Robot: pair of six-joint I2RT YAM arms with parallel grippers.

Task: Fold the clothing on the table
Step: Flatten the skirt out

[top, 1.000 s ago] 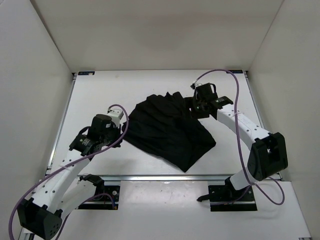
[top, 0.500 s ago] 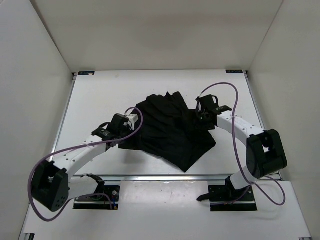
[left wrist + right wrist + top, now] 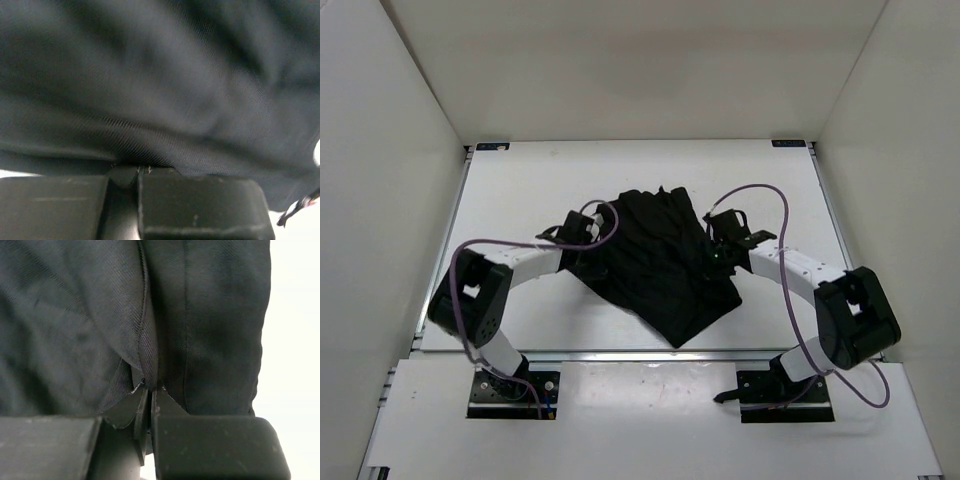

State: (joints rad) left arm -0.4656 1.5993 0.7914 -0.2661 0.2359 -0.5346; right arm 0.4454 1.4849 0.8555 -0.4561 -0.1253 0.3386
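A black garment, the clothing (image 3: 660,265), is lying crumpled near the middle of the white table (image 3: 520,190). It is sitting a little closer to the near edge than to the far edge and well apart from all four corners. Its fabric is bunching into soft pleat-like ridges, and one uneven point is reaching toward the near edge rail. The left arm (image 3: 515,265) is bending in from the left edge, and the left gripper (image 3: 590,250) is pressing against the left side of the cloth. The right arm (image 3: 790,270) is curving in from the right edge, and the right gripper (image 3: 717,255) is meeting the right side of the cloth. A purple cable (image 3: 760,190) is looping above the right arm. In the left wrist view, dark blurred clothing (image 3: 160,90) is filling nearly the whole picture. The left gripper (image 3: 139,170) is clenching tight, its jaws pressed together with the fabric's lower edge caught at their tips. In the right wrist view, the right gripper (image 3: 150,390) is also squeezing closed, pinching a vertical fold of the clothing (image 3: 75,315) between its jaws. A strip of bright table (image 3: 295,340) is showing along the right side of that view.
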